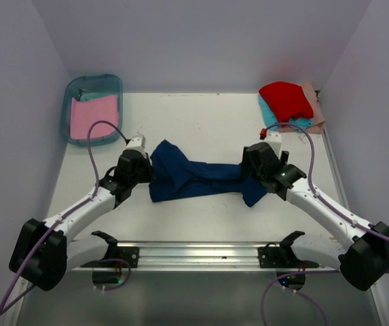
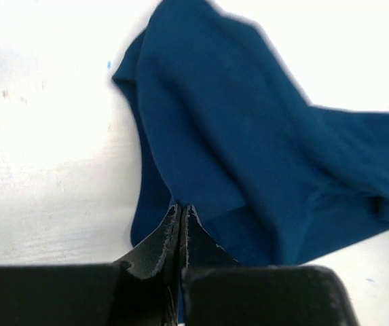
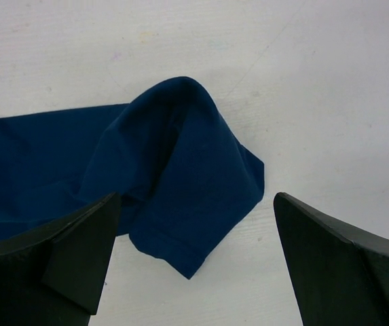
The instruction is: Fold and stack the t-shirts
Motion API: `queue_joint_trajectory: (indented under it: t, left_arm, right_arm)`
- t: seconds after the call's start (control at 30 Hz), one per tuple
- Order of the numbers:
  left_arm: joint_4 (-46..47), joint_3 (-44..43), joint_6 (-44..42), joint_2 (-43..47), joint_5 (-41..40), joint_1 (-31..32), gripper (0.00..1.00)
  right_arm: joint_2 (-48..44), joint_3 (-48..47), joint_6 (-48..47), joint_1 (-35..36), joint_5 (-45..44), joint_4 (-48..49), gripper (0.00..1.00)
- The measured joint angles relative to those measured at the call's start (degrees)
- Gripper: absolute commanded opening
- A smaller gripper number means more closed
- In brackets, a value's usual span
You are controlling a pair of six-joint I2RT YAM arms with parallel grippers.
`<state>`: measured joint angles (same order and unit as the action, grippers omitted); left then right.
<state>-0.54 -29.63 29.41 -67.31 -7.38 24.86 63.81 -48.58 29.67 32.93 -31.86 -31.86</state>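
Observation:
A crumpled navy blue t-shirt (image 1: 194,178) lies stretched across the middle of the table. My left gripper (image 1: 149,174) is at its left end, shut with the fingertips pinching the cloth's edge (image 2: 180,209); the navy t-shirt (image 2: 248,136) fans out beyond them. My right gripper (image 1: 252,174) hovers over the shirt's right end, open wide, with a sleeve of the navy t-shirt (image 3: 187,176) lying on the table between the fingers, untouched. No print shows on the shirt.
A teal plastic bin (image 1: 92,80) at the back left holds a pink t-shirt (image 1: 94,115). At the back right a red t-shirt (image 1: 286,98) lies on teal (image 1: 270,121) and peach (image 1: 317,112) ones. A metal rail (image 1: 194,255) runs along the near edge.

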Motion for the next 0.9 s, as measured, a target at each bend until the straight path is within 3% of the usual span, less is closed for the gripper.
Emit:
queue_joint_trajectory:
  t: [0.23,0.37,0.4,0.5,0.8,0.9]
  left_arm:
    - [-11.7,-13.4,0.2,12.3,0.9,0.0,0.00]
    - [-14.8,-19.8,0.2,16.5,0.0,0.0,0.00]
    - [-15.3,-20.7,0.2,17.1,-0.3,0.0,0.00]
    - [-16.6,-21.7,0.2,17.7,-0.9,0.0,0.00]
    - [-22.2,-22.8,0.5,16.2,-2.3,0.0,0.00]
    - [-22.8,-24.9,0.5,16.1,-2.6,0.0,0.00]
  right_arm:
    - [4.5,2.2,1.9,-0.4,0.2,0.7,0.99]
    - [6.5,3.8,3.0,-0.6,6.0,3.8,0.83]
    - [6.7,4.4,3.4,-0.6,8.1,4.6,0.74]
    - [6.3,6.9,5.0,-0.4,14.4,8.0,0.60]
    - [-1.8,11.8,6.8,0.2,19.6,7.5,0.46]
    - [-0.7,12.2,7.0,0.2,21.1,8.4,0.33]
